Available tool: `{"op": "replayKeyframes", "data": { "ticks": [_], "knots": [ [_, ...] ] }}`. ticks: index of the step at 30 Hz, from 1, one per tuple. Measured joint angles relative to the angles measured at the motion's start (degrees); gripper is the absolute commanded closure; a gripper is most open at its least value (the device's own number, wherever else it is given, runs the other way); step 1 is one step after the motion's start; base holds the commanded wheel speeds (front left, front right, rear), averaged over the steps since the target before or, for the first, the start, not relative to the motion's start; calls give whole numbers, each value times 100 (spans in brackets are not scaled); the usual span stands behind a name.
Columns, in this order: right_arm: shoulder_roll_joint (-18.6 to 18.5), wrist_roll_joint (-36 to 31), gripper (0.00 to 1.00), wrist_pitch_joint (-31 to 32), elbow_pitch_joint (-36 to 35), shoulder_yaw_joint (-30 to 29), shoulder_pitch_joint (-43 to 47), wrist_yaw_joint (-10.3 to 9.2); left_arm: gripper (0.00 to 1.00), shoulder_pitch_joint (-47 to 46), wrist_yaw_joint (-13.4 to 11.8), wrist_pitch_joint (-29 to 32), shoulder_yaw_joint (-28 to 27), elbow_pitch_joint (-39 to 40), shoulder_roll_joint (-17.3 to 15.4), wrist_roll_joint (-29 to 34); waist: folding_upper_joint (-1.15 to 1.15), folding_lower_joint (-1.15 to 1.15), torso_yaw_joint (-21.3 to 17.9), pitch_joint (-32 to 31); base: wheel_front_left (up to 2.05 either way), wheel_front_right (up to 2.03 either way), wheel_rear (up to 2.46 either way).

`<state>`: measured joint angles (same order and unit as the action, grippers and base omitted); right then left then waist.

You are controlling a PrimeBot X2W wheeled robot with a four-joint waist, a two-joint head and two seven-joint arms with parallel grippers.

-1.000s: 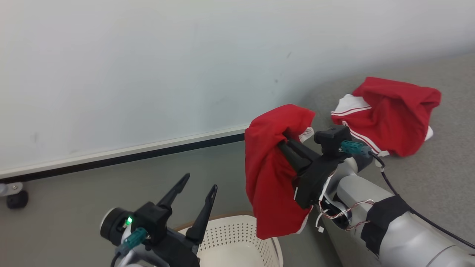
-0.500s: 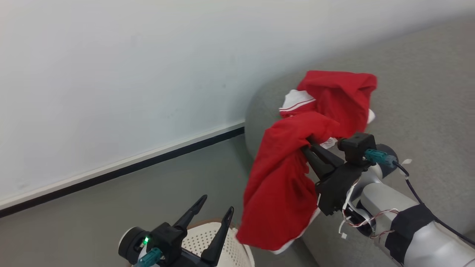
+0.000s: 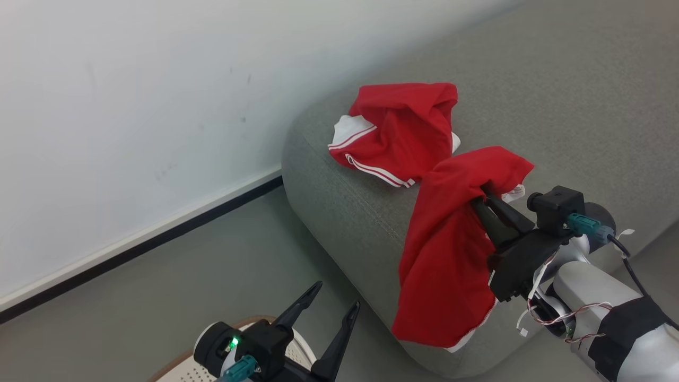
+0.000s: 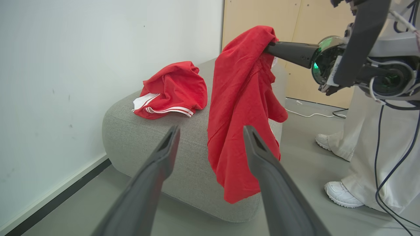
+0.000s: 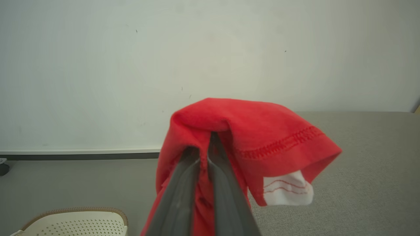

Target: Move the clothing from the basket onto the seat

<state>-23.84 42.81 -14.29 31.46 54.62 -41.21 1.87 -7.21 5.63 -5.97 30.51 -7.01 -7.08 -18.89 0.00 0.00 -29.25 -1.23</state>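
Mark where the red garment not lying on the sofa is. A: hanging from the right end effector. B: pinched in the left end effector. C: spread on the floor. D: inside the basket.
A: the red garment dangles from the right end effector, shut on it; the left end effector stands open.

Pale wall [image 3: 132, 106], flecked with a few small dark specks; along the foot of the wall, a white skirting strip [image 3: 139, 238] over a black line; out from the wall, smooth grey floor [image 3: 212, 281]; at the wall's far end, light wooden panels [image 4: 252, 16]; well away from the wall, a person's legs [image 4: 367, 131] in white trousers, white shoes [image 4: 341, 195] flat on the floor; farther from the wall, at the panels' base, a white cable [image 4: 311, 114] lying loose; close to the foot of the wall, a small dark caster [image 5: 2, 166].
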Motion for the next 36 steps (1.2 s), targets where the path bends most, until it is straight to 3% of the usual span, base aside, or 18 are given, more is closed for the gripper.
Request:
{"op": "replayKeyframes", "data": {
  "ticks": [8, 15, 28, 36],
  "knots": [
    [-15, -59, 100, 0, -108, -220, -126, -37, 0, -92, 42, 8, 42, -57, -14, 44, 0, 0, -156, 245, 0, 0, 0],
    [-70, -109, 100, 0, -78, -509, -755, 15, 0, -97, 36, 36, 41, 86, -73, 126, 0, 0, -153, 427, 0, 0, 0],
    [-753, -108, 100, -42, 632, -1384, -2516, 98, 0, -533, 35, 264, 79, 619, -205, 293, 0, 1, 227, 1135, 0, 0, 0],
    [-1287, -108, 100, -43, 1074, -1750, -3134, 55, 0, -851, 24, 423, 34, 1014, -357, 499, 0, 1, 631, 1692, 0, 0, 0]
  ]
}}
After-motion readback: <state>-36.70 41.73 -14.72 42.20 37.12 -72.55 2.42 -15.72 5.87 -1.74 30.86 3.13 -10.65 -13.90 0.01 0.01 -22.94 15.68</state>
